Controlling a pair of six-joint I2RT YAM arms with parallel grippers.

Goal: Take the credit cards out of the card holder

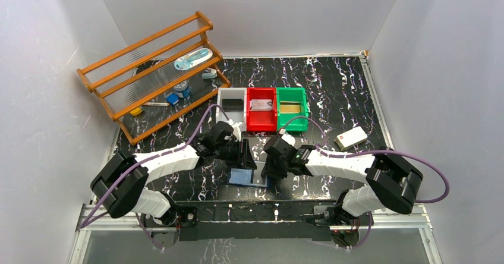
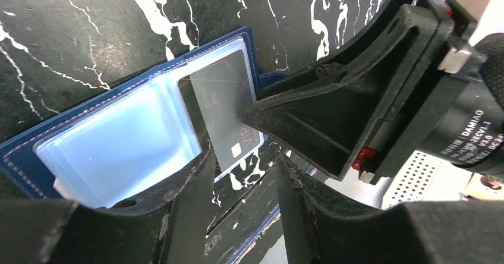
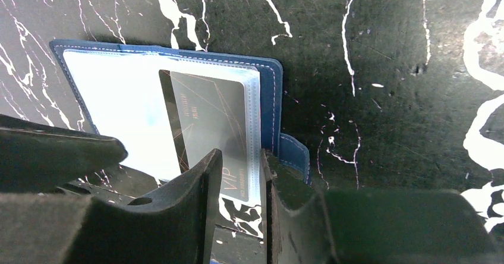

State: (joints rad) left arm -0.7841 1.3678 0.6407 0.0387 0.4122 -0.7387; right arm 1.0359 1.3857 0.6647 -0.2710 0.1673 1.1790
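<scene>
Your black marbled desk [image 1: 333, 85] carries a wooden rack [image 1: 148, 68] at far left. At mid-desk stand a white bin [image 1: 221, 106], a red bin [image 1: 261, 123] and a green bin [image 1: 291, 124], holding a black card [image 1: 233, 103], a silvery card [image 1: 261, 104] and a gold card [image 1: 290, 107]. Nearer you, between both arms, the card holder [image 1: 241, 176] lies spread open with a dark card [image 3: 214, 121] in its right pocket. Your left end effector [image 2: 243, 160] hangs released over the holder's edge. Your right end effector [image 3: 239, 157] is part open, grasping nothing, with a tip down on that dark card.

"VIP" on the credit card [image 3: 214, 115]
</scene>
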